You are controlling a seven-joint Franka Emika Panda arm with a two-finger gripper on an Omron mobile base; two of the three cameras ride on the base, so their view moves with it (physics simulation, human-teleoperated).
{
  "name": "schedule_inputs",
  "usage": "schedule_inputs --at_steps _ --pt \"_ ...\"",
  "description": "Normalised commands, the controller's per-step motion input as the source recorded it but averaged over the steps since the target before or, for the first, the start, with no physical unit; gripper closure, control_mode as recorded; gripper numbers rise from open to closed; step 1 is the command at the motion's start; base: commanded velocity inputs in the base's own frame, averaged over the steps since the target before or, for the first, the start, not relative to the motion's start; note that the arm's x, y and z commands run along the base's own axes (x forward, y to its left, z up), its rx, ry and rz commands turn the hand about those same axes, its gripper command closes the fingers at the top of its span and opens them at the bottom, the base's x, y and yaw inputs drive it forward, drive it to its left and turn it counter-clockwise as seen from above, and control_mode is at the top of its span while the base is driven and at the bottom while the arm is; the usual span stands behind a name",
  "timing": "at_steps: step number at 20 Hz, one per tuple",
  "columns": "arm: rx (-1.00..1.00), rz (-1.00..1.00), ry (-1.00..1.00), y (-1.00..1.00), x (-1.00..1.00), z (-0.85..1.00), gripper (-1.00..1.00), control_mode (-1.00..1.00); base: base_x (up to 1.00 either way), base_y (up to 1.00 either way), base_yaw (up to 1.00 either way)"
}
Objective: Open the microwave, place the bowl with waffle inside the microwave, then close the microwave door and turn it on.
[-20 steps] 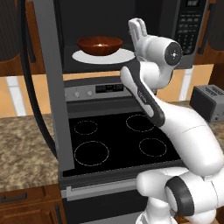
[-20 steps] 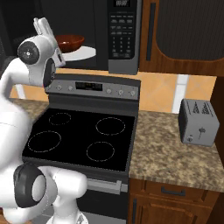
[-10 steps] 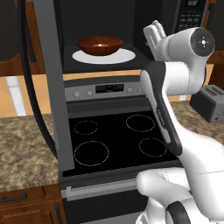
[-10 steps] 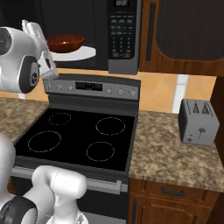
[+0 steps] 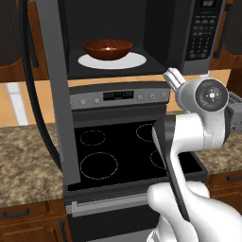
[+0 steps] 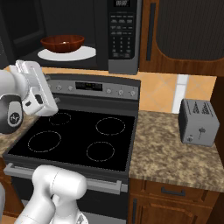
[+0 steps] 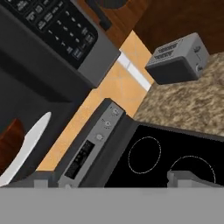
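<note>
With the bowl [image 5: 108, 48] and its waffle [image 5: 110, 47] already on the microwave [image 6: 87, 30] turntable, the wide microwave door [image 5: 53, 90], stiff and hinged, looks best pushed near its free edge, though whether the pincer [image 5: 171, 76] is open or closed cannot be told.

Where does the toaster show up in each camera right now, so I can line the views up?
Left base view: toaster at the right edge, mostly hidden behind the arm.
Right base view: toaster at the right, middle height, on the granite counter.
Hand view: toaster upper right, tilted.
Shared landmark: the stove control panel.
</note>
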Motion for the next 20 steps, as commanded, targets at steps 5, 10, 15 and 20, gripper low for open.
schedule_inputs --at_steps 5,10,15,20 --pt "-0.27 -0.04 0.06 0.02 0.05 -0.47 -1.0 -1.0 0.0 0.0 0.0" --pt "-0.19 0.0 0.07 0.1 0.2 -0.32 1.0 -1.0 0.0 0.0 0.0" --pt "-0.12 0.0 -0.03 0.48 0.16 -0.24 1.0 -1.0 0.0 0.0 0.0" --pt "-0.06 0.0 -0.13 0.72 0.23 -0.3 1.0 -1.0 0.0 0.0 0.0"
